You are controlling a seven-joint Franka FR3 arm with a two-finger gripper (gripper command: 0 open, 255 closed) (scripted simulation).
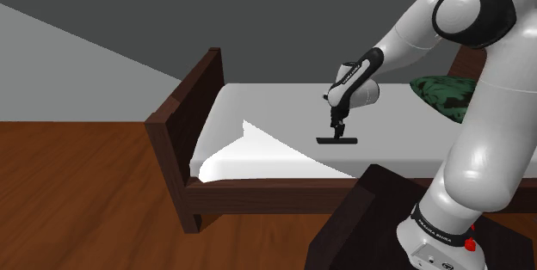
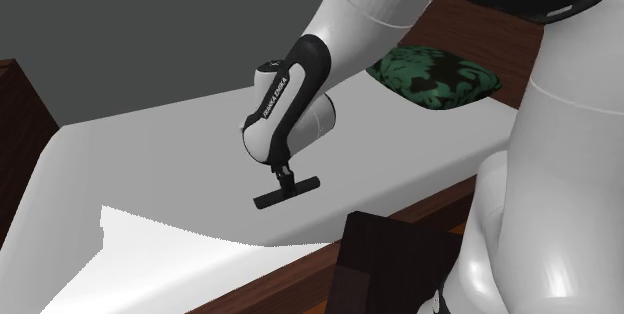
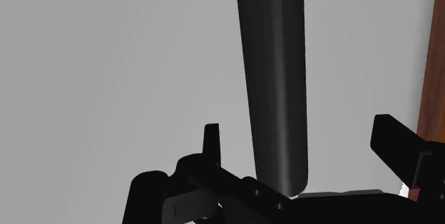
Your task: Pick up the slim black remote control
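Note:
The slim black remote lies flat on the white mattress of a dark wooden bed, near the side closest to the stand. My black gripper points straight down onto the remote's middle. In the second exterior view the remote is a short black bar directly under the gripper. In the wrist view the remote runs lengthwise between the fingers of the gripper. The fingers stand apart on either side with a gap to each, so the gripper is open and touches nothing.
A green patterned cushion lies at the head end of the bed. The dark footboard rises at the shoulder view's left, with wooden floor beyond. My dark stand sits close against the bed's side rail.

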